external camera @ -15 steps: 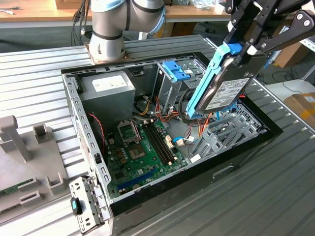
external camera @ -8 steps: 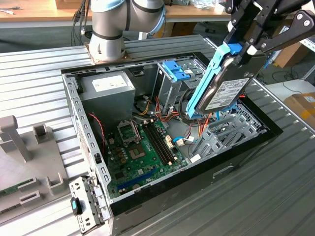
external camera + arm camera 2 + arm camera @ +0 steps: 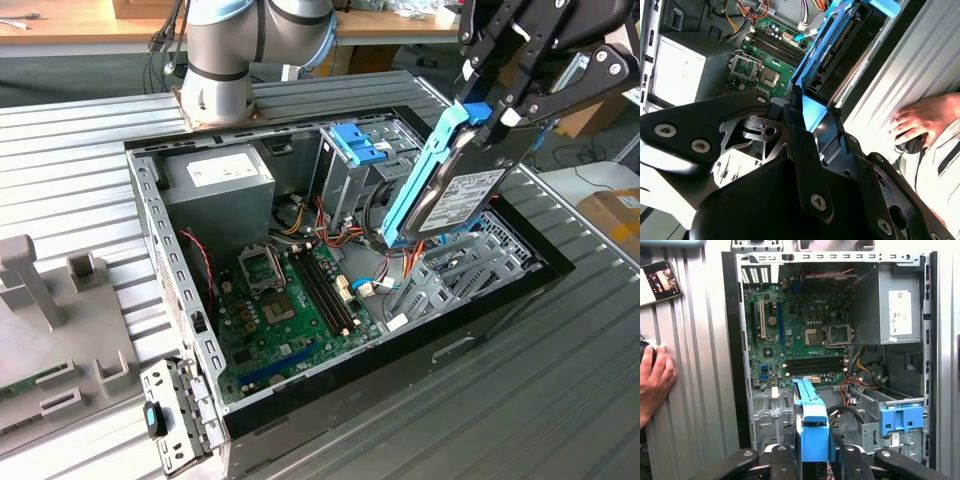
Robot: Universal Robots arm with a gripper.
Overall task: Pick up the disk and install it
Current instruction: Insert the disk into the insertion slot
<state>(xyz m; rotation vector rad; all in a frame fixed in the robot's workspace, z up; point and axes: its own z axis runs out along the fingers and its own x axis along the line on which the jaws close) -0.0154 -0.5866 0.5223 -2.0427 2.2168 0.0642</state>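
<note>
Ribbed grey metal desk (image 3: 80, 140) carries the open computer case (image 3: 150, 230), and at two o'clock your black fingers (image 3: 478, 62) clench the flat grey-metal disk with blue rails (image 3: 460, 195), lifted and tilted above the case, not yet installed.

disk (image 3: 458, 196) above case (image 3: 158, 232), motherboard (image 3: 285, 312) inside

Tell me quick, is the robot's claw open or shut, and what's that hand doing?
Gripper: shut on the disk, held tilted above the open computer case.
Person's hand: resting on the ribbed table beside the case.
</note>
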